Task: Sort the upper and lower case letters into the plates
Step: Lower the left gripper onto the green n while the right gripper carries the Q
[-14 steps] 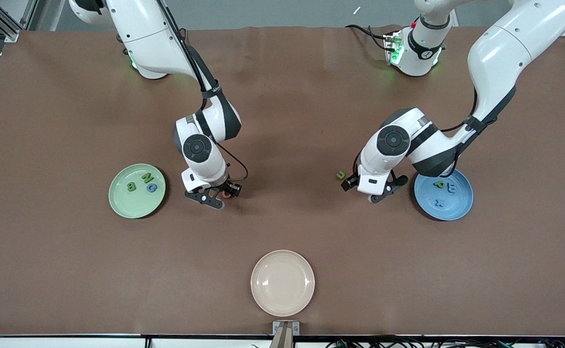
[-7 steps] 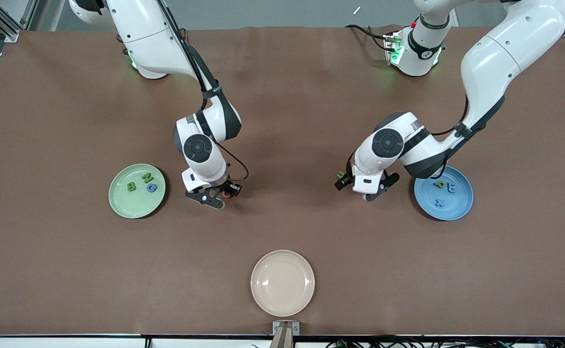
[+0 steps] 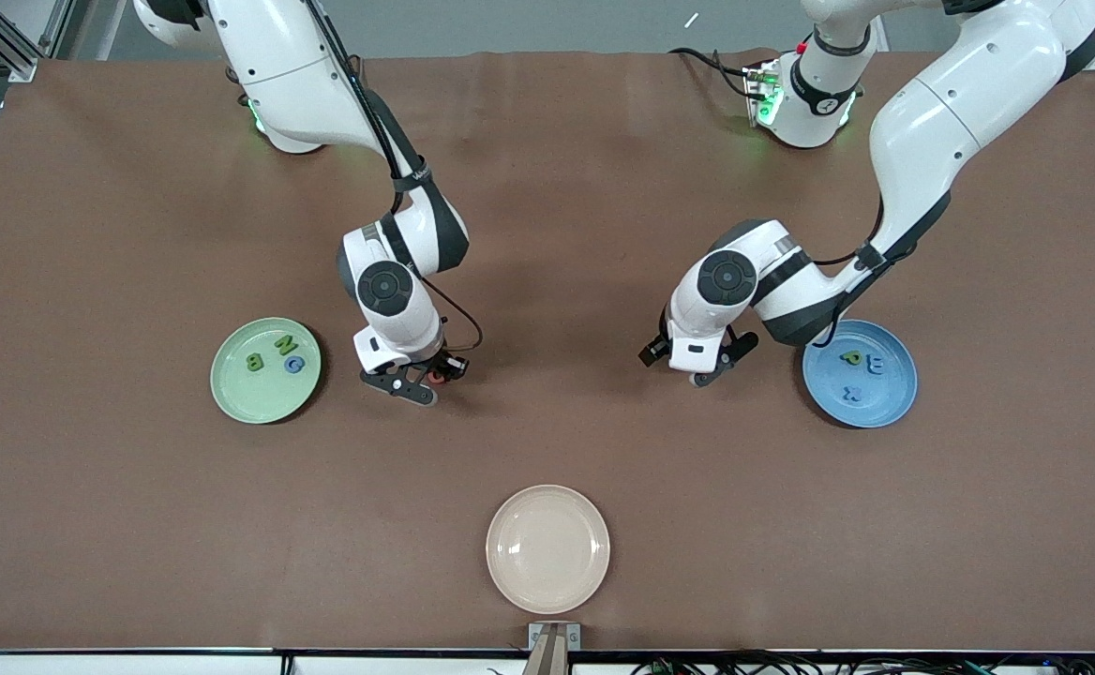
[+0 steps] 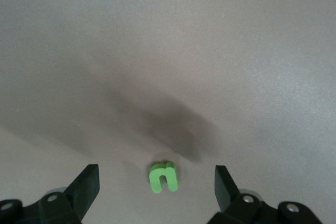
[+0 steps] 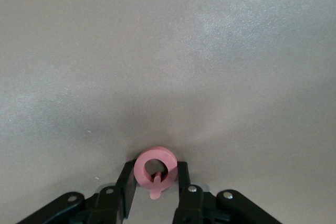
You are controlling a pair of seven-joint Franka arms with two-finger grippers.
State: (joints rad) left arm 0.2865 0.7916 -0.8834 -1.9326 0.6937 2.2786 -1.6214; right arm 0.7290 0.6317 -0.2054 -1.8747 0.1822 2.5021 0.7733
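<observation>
My right gripper (image 3: 427, 381) is shut on the red letter Q (image 3: 436, 378), low over the table beside the pale green plate (image 3: 229, 394). In the right wrist view the Q (image 5: 155, 167) sits between the fingers (image 5: 127, 187). The green plate holds a green B (image 3: 253, 361), a green N (image 3: 285, 344) and a blue G (image 3: 294, 365). My left gripper (image 3: 690, 364) is open beside the blue plate (image 3: 871, 418). It straddles a green letter n (image 4: 164, 177), which is hidden in the front view. The blue plate holds a green P (image 3: 850, 357), a blue E (image 3: 876, 364) and a blue x (image 3: 852, 394).
A cream-white plate (image 3: 547, 548) lies near the table's front edge, midway between the arms, with nothing on it. Brown table surface (image 3: 547, 281) lies between the two grippers.
My left gripper has moved away from the blue plate toward the right arm's end, onto the green n, which now hides under it in the front view. The right gripper has barely moved.
</observation>
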